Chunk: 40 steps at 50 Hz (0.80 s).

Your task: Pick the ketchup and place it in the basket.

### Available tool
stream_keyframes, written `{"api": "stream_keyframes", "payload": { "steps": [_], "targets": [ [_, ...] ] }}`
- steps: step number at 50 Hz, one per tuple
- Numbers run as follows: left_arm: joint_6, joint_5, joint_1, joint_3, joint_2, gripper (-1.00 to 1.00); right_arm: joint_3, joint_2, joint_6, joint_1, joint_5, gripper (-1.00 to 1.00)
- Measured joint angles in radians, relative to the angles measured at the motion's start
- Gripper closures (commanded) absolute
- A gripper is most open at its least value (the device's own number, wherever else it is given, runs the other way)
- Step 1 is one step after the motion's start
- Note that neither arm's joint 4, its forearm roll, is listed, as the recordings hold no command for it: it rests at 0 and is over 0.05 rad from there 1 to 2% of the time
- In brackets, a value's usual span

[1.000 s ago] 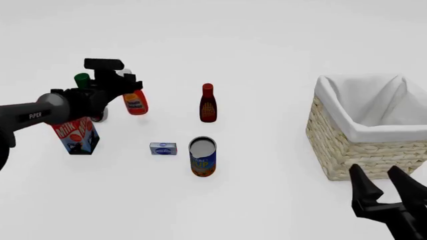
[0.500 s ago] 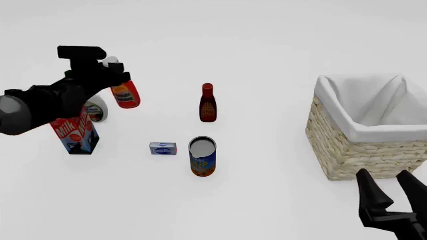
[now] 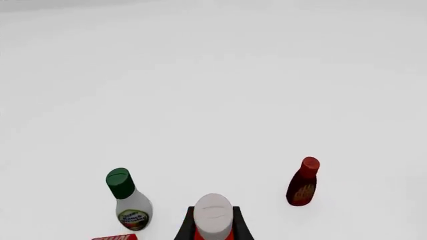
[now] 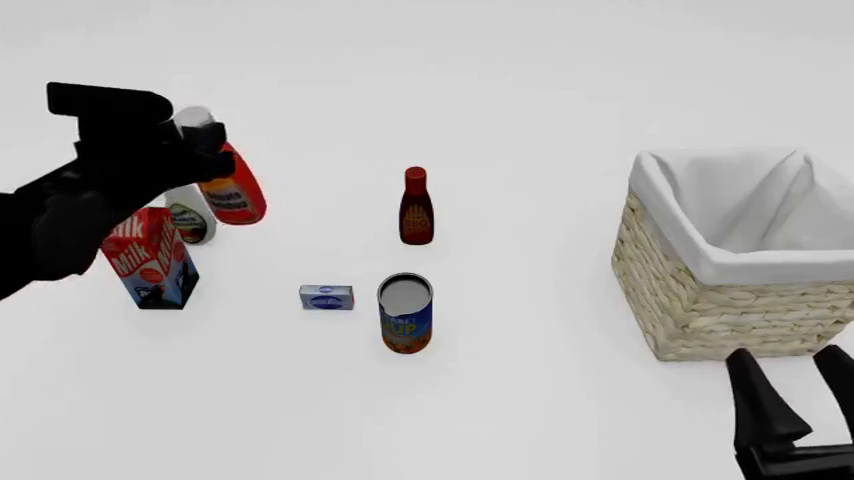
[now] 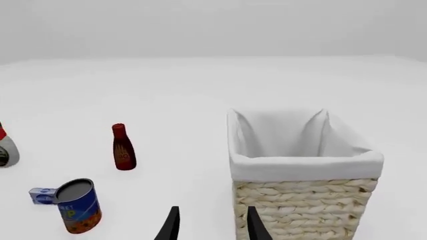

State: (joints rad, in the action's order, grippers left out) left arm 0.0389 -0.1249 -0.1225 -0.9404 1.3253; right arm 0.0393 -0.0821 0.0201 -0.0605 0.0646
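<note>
The ketchup (image 4: pixel 238 195), an orange-red bottle with a white-grey cap, hangs tilted in the air at the left, above the table. My left gripper (image 4: pixel 211 160) is shut on it. In the left wrist view the ketchup's cap (image 3: pixel 213 215) shows between the two dark fingers (image 3: pixel 188 226). The basket (image 4: pixel 721 300), wicker with a white cloth lining, stands on the table at the right and also shows in the right wrist view (image 5: pixel 303 205). My right gripper (image 4: pixel 801 415) is open and empty, just in front of the basket; its fingertips (image 5: pixel 175 220) show in the right wrist view.
A dark red bottle (image 4: pixel 415 207) stands mid-table, with a blue can (image 4: pixel 406 313) and a small blue box (image 4: pixel 326 297) in front of it. A milk carton (image 4: pixel 148 262) and a white green-capped bottle (image 3: pixel 130 202) stand at the left under the held ketchup.
My left gripper has carried the ketchup upward and to the left, nearer the camera. My right gripper has sunk lower in the front view, still open.
</note>
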Motion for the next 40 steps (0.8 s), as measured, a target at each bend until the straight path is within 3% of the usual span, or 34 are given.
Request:
{"api": "stream_keyframes", "payload": {
  "steps": [18,40],
  "targets": [
    [0.019,0.148,-0.032,0.099,-0.243,1.0,0.176,0.049,-0.041,-0.167,-0.157,-1.0],
    [0.036,0.382,-0.135,0.15,-0.496,1.0,0.377,-0.076,-0.125,-0.43,-0.21,-1.0]
  ]
}}
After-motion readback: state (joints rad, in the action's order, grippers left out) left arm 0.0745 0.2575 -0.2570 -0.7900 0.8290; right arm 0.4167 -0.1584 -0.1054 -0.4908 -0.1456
